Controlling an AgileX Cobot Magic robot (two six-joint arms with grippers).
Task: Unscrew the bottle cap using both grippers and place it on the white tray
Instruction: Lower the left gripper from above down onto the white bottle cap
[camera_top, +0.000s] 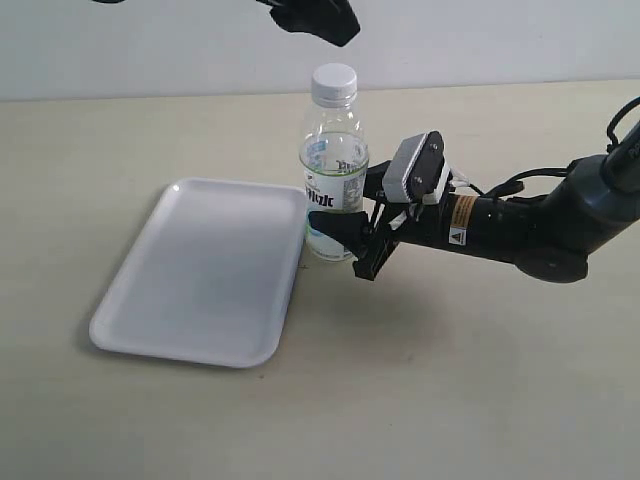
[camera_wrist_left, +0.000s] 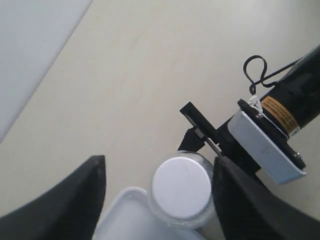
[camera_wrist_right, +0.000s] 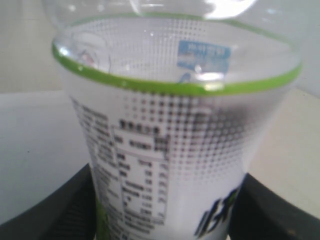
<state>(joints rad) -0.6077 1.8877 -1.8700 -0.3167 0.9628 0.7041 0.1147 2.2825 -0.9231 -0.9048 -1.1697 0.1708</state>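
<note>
The bottle (camera_top: 335, 170) stands upright on the table, just off the right edge of the white tray (camera_top: 200, 275). The white bottle cap (camera_top: 334, 82) sits on its neck. My right gripper (camera_top: 350, 240) comes in from the right and is shut on the bottle's lower body; up close, the label (camera_wrist_right: 165, 150) fills the space between both black fingers (camera_wrist_right: 60, 210). My left gripper (camera_top: 325, 25) hangs above the bottle. From its wrist, the bottle cap (camera_wrist_left: 181, 186) lies below and between the wide-open fingers (camera_wrist_left: 75, 200), nearer one of them and touching neither. A corner of the white tray (camera_wrist_left: 125, 217) shows beside it.
The right arm (camera_top: 520, 225), with a yellow label and loose black cable loops (camera_wrist_left: 255, 72), stretches across the beige table (camera_top: 450, 380) from the right. A pale wall (camera_top: 150, 45) runs along the table's far edge.
</note>
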